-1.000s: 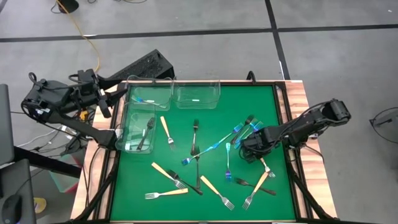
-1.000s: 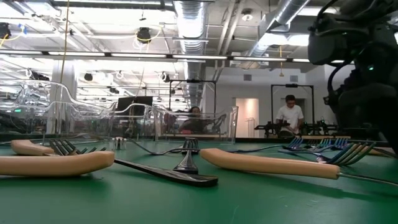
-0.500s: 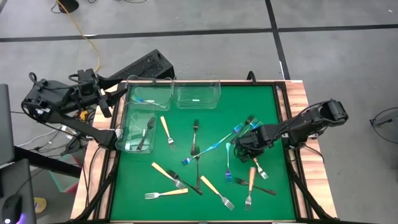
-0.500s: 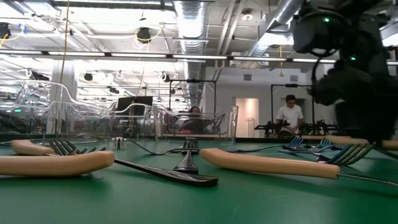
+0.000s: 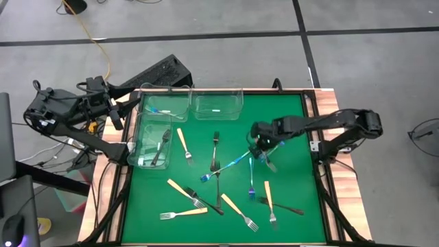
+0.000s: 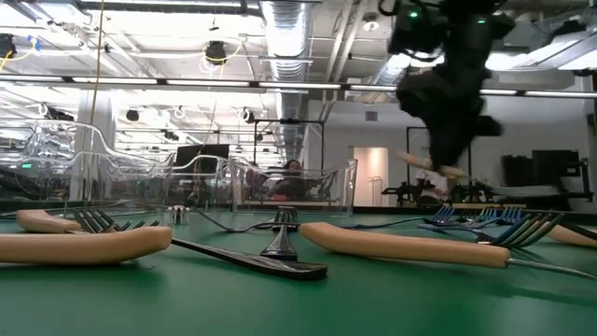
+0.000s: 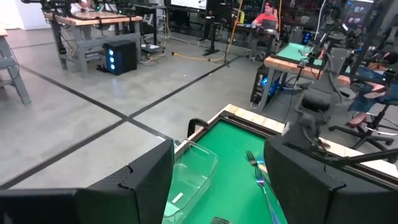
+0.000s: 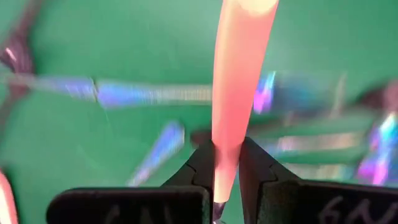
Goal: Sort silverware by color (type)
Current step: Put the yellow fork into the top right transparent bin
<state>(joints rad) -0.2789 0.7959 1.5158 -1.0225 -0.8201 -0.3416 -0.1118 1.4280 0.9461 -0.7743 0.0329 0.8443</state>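
Forks of three kinds lie scattered on the green mat: tan-handled [image 5: 184, 145], blue-iridescent [image 5: 230, 163] and dark [image 5: 215, 154]. My right gripper [image 5: 263, 145] hovers above the blue forks right of the mat's middle, shut on a tan-handled fork [image 8: 239, 74]. That fork also shows in the low view [image 6: 426, 162], well above the mat. My left gripper [image 7: 217, 186] is open and waits off the table's far-left corner [image 5: 113, 110], beside the clear bins. My right gripper pinches the fork's tan handle [image 8: 225, 163] between its two fingers [image 8: 202, 163]. The handle runs straight out ahead of the fingers. The fork is lifted clear of the mat, and its silver tines [image 5: 269, 164] stick out on the near side of the gripper.
Three clear bins stand at the mat's far-left corner. One [image 5: 164, 101] holds a blue fork, one [image 5: 152, 140] a dark fork, and one [image 5: 218, 103] a small pale item. More forks crowd the near middle [image 5: 206, 199]. Wooden rails [image 5: 328, 116] edge the table.
My right gripper has moved from the mat's right side up and toward the table's left and far edge, carrying the tan-handled fork clear of the mat. A tan fork lying near the right edge has swung its handle toward the left.
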